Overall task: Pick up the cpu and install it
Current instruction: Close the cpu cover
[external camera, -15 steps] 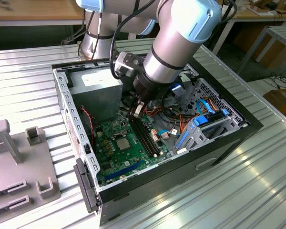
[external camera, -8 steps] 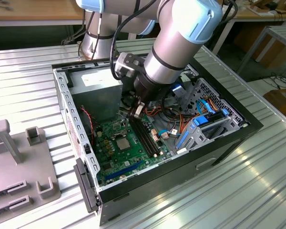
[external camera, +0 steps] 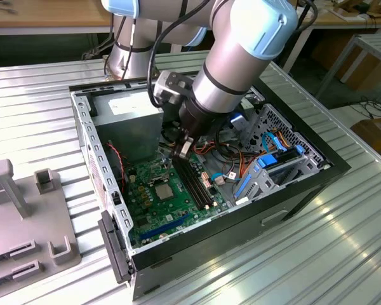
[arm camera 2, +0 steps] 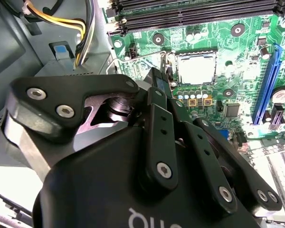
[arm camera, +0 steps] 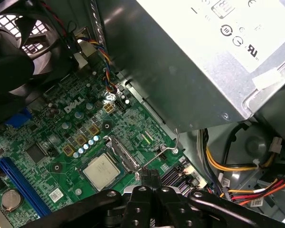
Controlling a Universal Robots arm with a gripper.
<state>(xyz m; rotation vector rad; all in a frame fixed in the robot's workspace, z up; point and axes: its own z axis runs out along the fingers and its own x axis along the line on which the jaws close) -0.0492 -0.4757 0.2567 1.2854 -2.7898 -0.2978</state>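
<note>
In the exterior view, the open black desktop computer case [external camera: 292, 190] lies on its side on the ribbed metal tabletop [external camera: 343, 254], and the grey robot arm reaches down into it with its black claw [external camera: 183, 150] hanging just above the long narrow black memory slots [external camera: 193, 184]. On the green motherboard [external camera: 155, 206], the small flat square silver-grey cpu [external camera: 162, 189] already lies inside its socket, apart from the claw and a little toward the exterior view's left of it. In the second wrist view the claw's black linkages fill the foreground, its fingers [arm camera 2: 156, 83] drawn together and, as far as can be seen, gripping nothing; beyond them the cpu [arm camera 2: 196, 69] sits flat within the socket's metal frame [arm camera 2: 195, 52], and a thin wire retention lever [arm camera 2: 133, 58] stands out beside the socket rather than lying pressed down along it. In the first wrist view, the cpu [arm camera: 100, 171] again rests square in the socket, the hinged frame [arm camera: 121, 154] is swung open at its side, and the lever [arm camera: 166, 149] rises free near the large grey metal power-supply box [arm camera: 180, 61], close to the closed fingertips [arm camera: 149, 178]. Judging by this, the chip is picked and placed, while clamping the frame and lever looks undone.
</note>
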